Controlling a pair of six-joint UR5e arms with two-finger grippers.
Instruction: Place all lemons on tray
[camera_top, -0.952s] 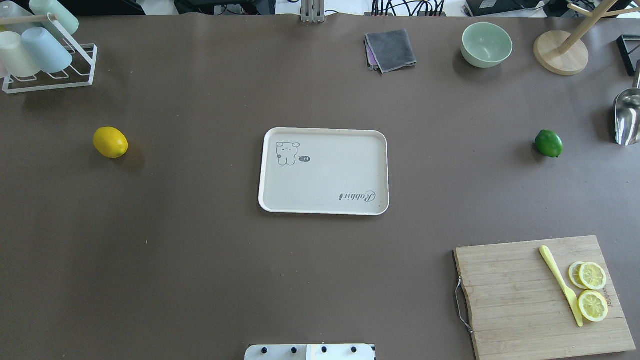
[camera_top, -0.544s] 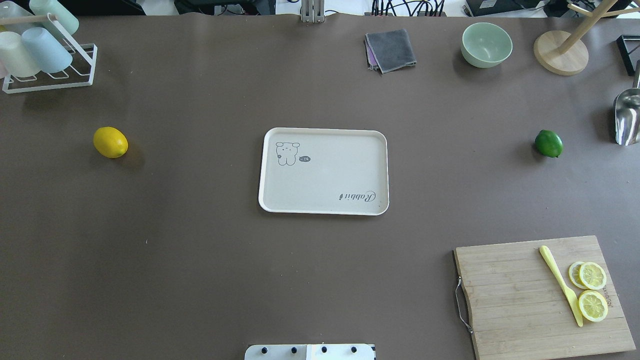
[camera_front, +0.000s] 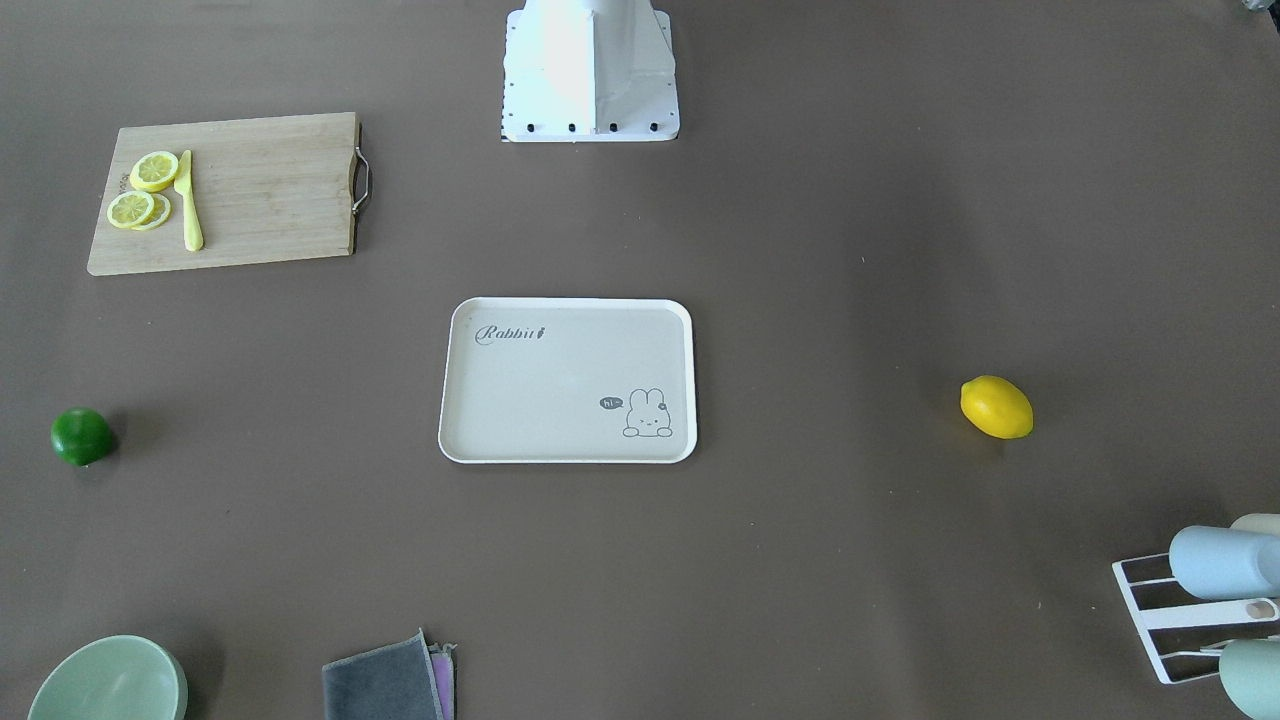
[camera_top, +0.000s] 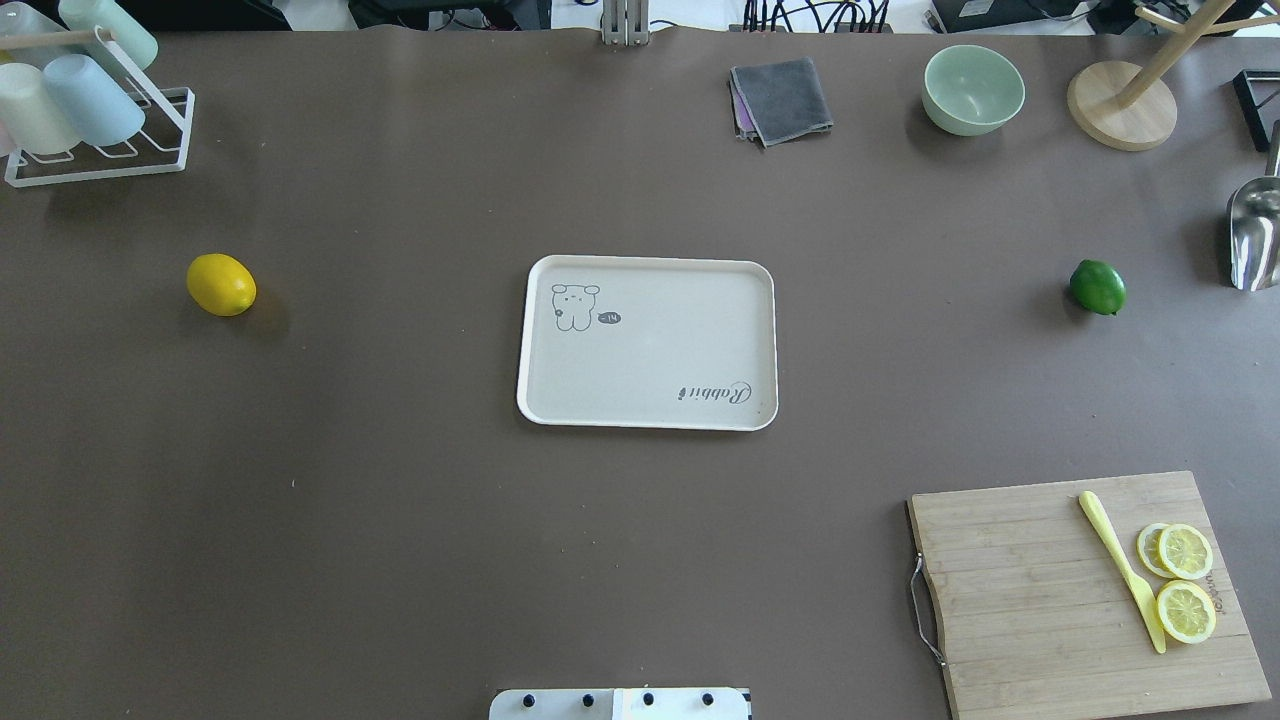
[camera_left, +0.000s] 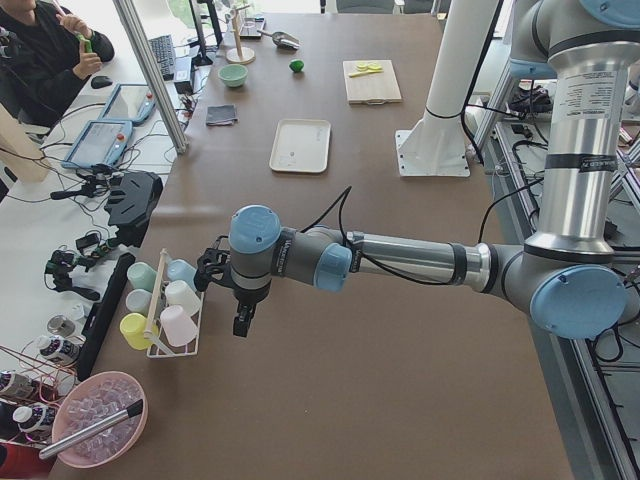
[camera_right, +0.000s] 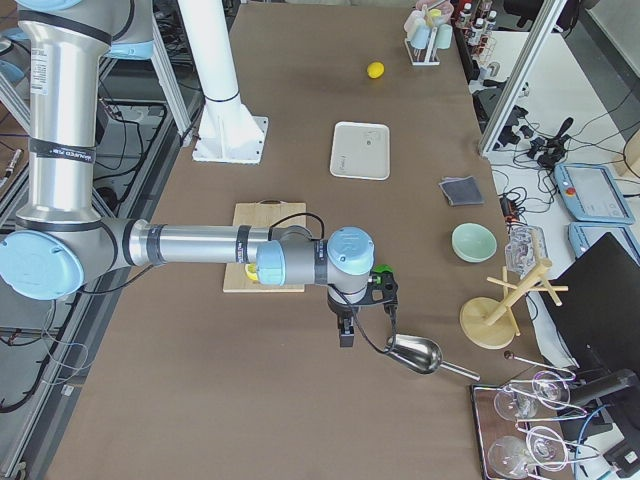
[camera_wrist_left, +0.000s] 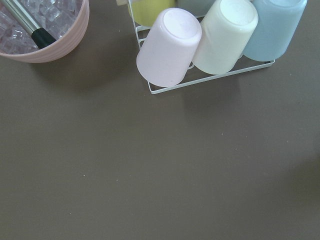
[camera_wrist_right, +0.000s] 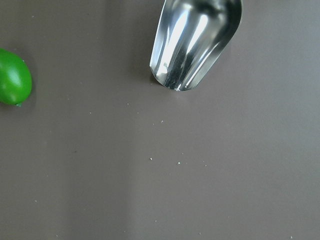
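Observation:
The yellow lemon (camera_top: 221, 285) lies on the table at the left, but at the right in the front-facing view (camera_front: 996, 407). The green lemon (camera_top: 1097, 287) lies at the right and shows at the left edge of the right wrist view (camera_wrist_right: 14, 82). The beige tray (camera_top: 660, 340) sits mid-table with nothing on it. My left gripper (camera_left: 243, 320) shows only in the exterior left view, above the table beside the cup rack; I cannot tell its state. My right gripper (camera_right: 345, 335) shows only in the exterior right view, near the green lemon and the scoop; I cannot tell its state.
A cup rack (camera_top: 80, 100) stands far left and a pink ice bowl (camera_wrist_left: 40, 30) beyond it. A cutting board (camera_top: 1040, 590) with lemon slices and a knife is near right. A green bowl (camera_top: 973, 90), grey cloth (camera_top: 782, 100), wooden stand (camera_top: 1120, 105) and metal scoop (camera_top: 1255, 235) line the far and right sides.

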